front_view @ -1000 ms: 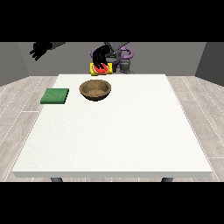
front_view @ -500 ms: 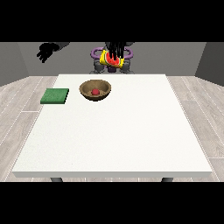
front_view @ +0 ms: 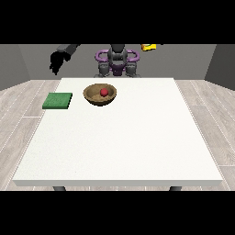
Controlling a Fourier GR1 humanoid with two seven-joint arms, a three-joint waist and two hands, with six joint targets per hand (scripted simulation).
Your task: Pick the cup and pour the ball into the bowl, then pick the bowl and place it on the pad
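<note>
White table [front_view: 119, 137] backed by grey wall. Red ball [front_view: 104, 92] seen inside wooden bowl [front_view: 100, 95]; green pad [front_view: 58, 101] just beside bowl. Hand at view's left [front_view: 57, 61] raised, finger state cannot be told. Yellow cup [front_view: 148, 47] barely seen at top edge. Risk judged: bowl tipped during lift, ball lost.

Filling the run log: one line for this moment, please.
ball in bowl | bowl beside pad, apart | hand at view's left raised, empty

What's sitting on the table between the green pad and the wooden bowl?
Nothing: in the front view only bare white table separates the pad from the bowl.
</note>
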